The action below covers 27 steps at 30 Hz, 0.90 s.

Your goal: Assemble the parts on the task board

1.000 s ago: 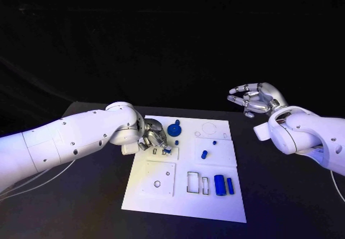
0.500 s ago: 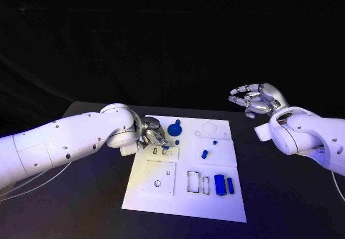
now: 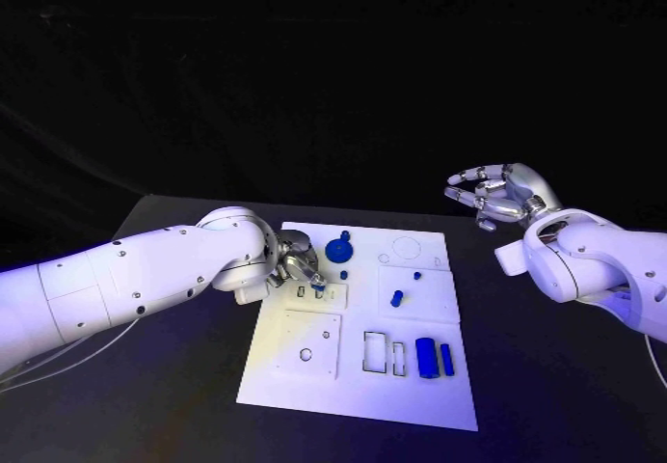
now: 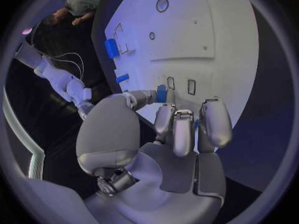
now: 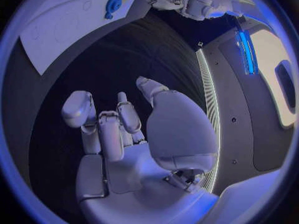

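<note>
Head view: left hand (image 3: 296, 267) pinches a blue part (image 4: 161, 93) over the board (image 3: 313, 386); tilted, it may jam. Right hand (image 3: 497, 194) waits, fingers curled and holding nothing.

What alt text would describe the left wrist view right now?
The left hand pinches a small blue part in its fingertips just above the white task board, near two small rectangular slots. More blue parts lie farther along the board.

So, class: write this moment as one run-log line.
left hand: pinching small blue part over task board | right hand: raised off board, holding nothing | other blue parts: lying on board
</note>
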Tool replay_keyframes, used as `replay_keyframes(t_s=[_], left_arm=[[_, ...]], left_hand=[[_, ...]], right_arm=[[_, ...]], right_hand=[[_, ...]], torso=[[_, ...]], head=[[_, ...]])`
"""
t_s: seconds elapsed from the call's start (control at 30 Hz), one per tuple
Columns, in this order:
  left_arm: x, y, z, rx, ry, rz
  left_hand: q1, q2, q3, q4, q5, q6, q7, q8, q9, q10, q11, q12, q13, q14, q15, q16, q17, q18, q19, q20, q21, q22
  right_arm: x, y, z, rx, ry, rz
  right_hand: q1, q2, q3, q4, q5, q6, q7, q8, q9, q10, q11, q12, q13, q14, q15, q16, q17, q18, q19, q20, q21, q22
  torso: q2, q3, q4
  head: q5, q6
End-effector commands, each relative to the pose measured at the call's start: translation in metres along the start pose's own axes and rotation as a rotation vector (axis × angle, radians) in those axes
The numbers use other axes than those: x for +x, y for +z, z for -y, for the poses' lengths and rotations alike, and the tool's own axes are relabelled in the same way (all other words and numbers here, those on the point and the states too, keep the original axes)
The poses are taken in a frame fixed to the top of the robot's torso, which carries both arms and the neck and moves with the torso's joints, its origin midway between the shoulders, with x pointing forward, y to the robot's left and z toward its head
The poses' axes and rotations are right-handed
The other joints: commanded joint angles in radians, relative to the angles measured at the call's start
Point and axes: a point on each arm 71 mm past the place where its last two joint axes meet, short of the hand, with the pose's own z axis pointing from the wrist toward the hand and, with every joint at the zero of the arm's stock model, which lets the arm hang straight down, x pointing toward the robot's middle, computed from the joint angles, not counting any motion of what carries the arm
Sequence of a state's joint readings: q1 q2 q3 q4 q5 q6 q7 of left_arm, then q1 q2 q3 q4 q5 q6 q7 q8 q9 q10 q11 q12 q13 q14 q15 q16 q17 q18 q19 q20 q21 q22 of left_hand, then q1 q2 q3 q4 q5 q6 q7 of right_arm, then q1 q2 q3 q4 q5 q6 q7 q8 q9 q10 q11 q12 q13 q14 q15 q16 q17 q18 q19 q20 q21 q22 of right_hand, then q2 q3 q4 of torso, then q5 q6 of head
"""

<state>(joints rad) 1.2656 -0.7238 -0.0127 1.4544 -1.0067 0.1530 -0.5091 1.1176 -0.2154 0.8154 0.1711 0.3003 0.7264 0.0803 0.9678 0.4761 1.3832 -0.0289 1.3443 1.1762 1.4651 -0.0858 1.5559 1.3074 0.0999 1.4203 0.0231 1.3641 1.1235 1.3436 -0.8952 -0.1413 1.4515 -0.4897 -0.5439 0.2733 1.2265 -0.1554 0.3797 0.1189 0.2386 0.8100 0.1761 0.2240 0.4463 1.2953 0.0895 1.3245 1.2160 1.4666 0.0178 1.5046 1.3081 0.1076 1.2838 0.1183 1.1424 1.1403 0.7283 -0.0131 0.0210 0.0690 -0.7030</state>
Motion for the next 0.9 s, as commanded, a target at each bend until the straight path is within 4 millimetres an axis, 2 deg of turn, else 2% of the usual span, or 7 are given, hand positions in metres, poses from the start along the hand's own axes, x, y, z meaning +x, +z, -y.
replay_keyframes(t_s=[0.03,0.9], left_arm=[[0.001,0.002,0.002,0.002,0.047,0.019],[0.012,0.008,0.001,-0.016,0.113,-0.023]], left_hand=[[-0.004,0.010,0.098,-0.099,0.003,0.047,-0.039,0.006,0.155,0.002,-0.004,0.003,0.002,0.098,-0.006,0.004,0.233,-0.014,-0.001,-0.005,-0.001,0.000],[-0.019,0.011,0.093,-0.095,0.004,0.056,-0.046,0.018,0.164,0.005,-0.009,0.004,0.004,0.098,-0.009,0.004,0.234,-0.013,-0.001,-0.008,-0.002,-0.001]], right_arm=[[0.001,0.000,0.000,-0.010,0.000,-0.016],[0.001,-0.001,0.000,-0.010,0.000,-0.014]], right_hand=[[-0.004,0.005,-0.002,0.006,0.006,-0.002,-0.001,0.005,-0.001,0.003,-0.001,-0.001,-0.001,0.048,-0.005,-0.007,0.016,0.006,-0.006,0.000,-0.005,-0.001],[-0.004,0.005,-0.002,0.007,0.008,-0.002,-0.001,0.006,-0.001,0.003,-0.001,-0.001,-0.001,0.047,-0.005,-0.007,0.015,0.006,-0.006,0.000,-0.006,-0.001]], torso=[[0.000,-0.0004,-0.0003],[0.001,-0.0009,-0.0004]], head=[[0.000,-0.001],[-0.001,-0.006]])
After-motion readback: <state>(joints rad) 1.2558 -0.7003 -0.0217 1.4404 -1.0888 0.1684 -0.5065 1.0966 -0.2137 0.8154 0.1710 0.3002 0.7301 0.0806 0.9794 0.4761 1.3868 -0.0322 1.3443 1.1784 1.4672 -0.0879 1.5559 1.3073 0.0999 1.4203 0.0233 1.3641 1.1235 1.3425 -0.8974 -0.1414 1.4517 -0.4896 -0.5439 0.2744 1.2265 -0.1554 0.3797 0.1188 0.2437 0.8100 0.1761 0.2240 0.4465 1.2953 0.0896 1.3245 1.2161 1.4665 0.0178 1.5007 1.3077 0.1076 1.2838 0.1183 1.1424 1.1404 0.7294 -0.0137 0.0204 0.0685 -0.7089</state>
